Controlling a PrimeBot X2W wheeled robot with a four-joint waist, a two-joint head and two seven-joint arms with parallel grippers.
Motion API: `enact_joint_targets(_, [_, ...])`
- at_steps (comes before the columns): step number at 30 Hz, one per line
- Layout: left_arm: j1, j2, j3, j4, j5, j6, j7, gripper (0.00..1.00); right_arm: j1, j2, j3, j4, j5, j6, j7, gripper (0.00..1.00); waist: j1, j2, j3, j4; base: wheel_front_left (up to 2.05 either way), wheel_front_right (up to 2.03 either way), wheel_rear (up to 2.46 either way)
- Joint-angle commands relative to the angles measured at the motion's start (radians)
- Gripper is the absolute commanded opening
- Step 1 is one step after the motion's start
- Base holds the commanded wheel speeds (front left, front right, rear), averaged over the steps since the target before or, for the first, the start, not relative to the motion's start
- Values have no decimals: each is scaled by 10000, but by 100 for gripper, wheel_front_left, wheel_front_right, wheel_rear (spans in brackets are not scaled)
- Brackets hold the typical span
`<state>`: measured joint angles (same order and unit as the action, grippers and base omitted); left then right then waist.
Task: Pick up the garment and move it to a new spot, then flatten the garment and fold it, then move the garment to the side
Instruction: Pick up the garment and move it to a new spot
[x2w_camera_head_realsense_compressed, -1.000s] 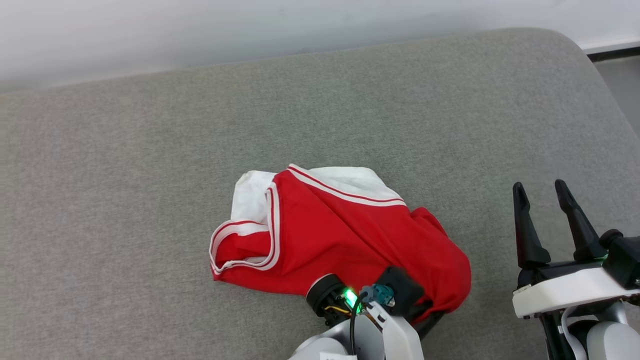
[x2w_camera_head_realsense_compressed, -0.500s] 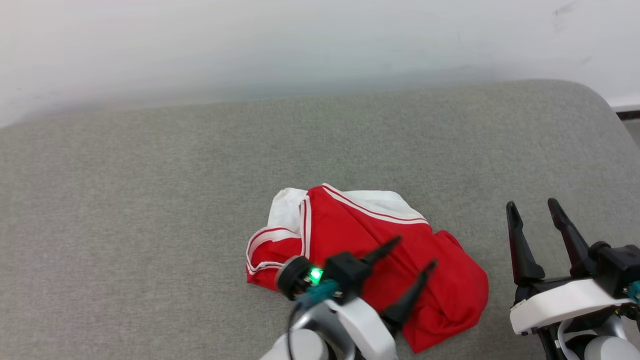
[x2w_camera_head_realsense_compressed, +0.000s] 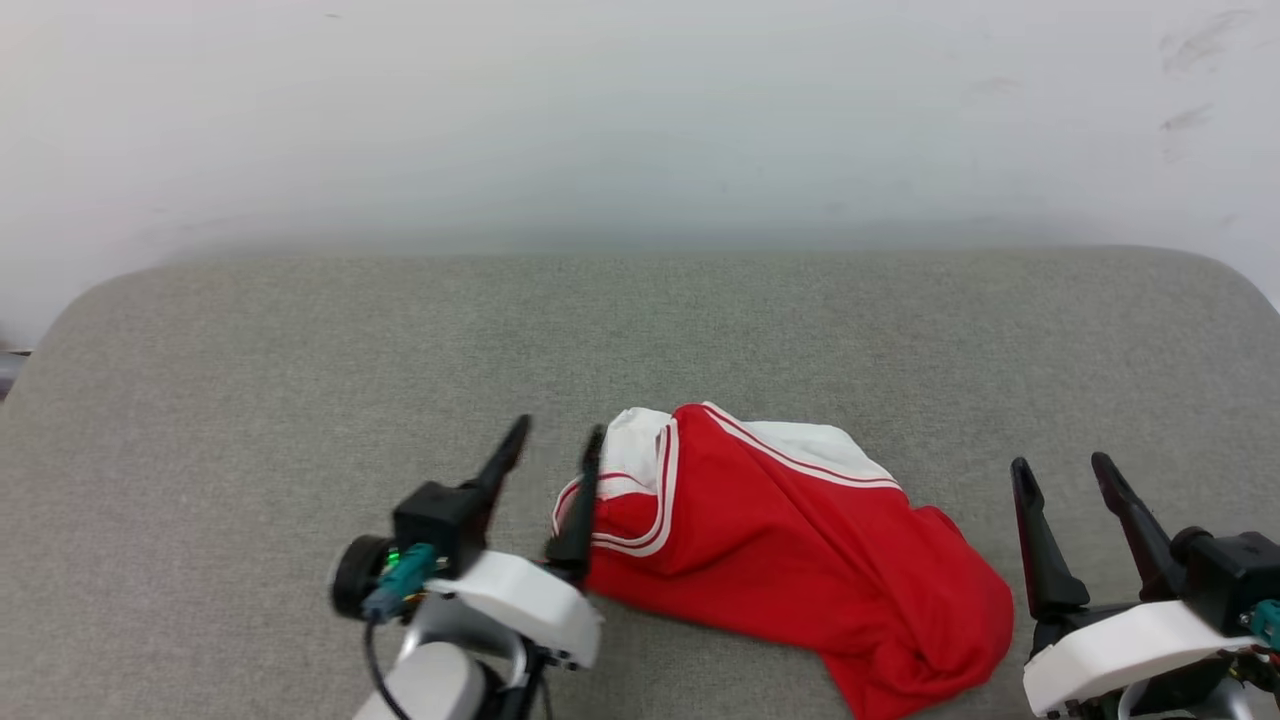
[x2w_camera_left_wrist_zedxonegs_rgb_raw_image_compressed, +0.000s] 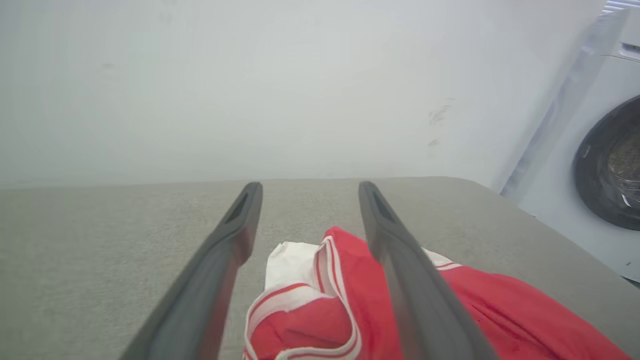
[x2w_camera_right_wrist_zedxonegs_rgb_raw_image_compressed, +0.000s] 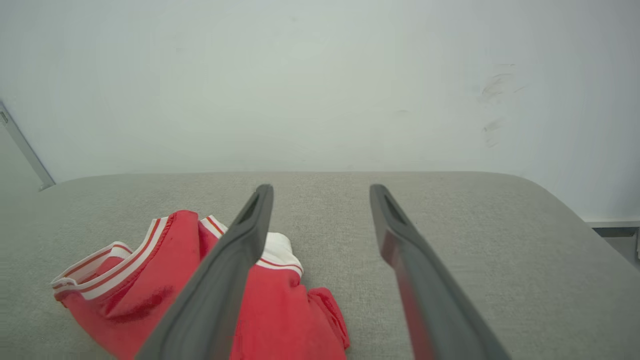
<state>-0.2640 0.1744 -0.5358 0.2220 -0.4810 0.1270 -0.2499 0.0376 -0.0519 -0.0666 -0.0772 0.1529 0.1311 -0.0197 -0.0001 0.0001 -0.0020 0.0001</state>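
Note:
The garment (x2w_camera_head_realsense_compressed: 790, 545) lies crumpled on the grey cushion (x2w_camera_head_realsense_compressed: 300, 380): red cloth, white sleeve parts, red-and-white striped trim. No numbers or letters show. My left gripper (x2w_camera_head_realsense_compressed: 556, 440) stands open just left of the heap, clear of the cloth, nothing between its fingers. In the left wrist view the garment (x2w_camera_left_wrist_zedxonegs_rgb_raw_image_compressed: 320, 300) lies below and between the spread fingers (x2w_camera_left_wrist_zedxonegs_rgb_raw_image_compressed: 220, 255). My right gripper (x2w_camera_head_realsense_compressed: 1060, 468) is open at the lower right, apart from the cloth's right end. The right wrist view has the garment (x2w_camera_right_wrist_zedxonegs_rgb_raw_image_compressed: 150, 270) at lower left, behind its left finger (x2w_camera_right_wrist_zedxonegs_rgb_raw_image_compressed: 240, 245).
A pale wall (x2w_camera_head_realsense_compressed: 640, 120) rises behind the cushion. The cushion's rounded back corners show at left (x2w_camera_head_realsense_compressed: 90, 300) and right (x2w_camera_head_realsense_compressed: 1220, 270). A white washing machine (x2w_camera_left_wrist_zedxonegs_rgb_raw_image_compressed: 600, 165) with a dark round door stands past the cushion's right end.
My left gripper opened and let go of the garment, then drew back to the heap's left side. The head camera tilted up, so the whole scene shifted down. The right gripper stayed open.

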Motion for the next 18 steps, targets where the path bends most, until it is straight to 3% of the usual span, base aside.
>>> enact_joint_targets(1, [244, 225, 303, -78, -44, 188, -84, 100, 149, 19, 13, -31, 87, -7, 41, 100, 1, -1, -77, 91, 0, 0, 0])
enact_joint_targets(10, [1237, 1231, 1596, -573, -10, 699, -156, 100, 488, 19, -50, 10, 95, -7, 119, 100, 1, -1, -281, 268, 0, 0, 0])
enact_joint_targets(18, [2034, 1564, 1845, -905, -45, 851, -166, 100, 719, 18, -150, 57, 98, -7, 185, 100, 1, -1, -522, 255, 0, 0, 0])
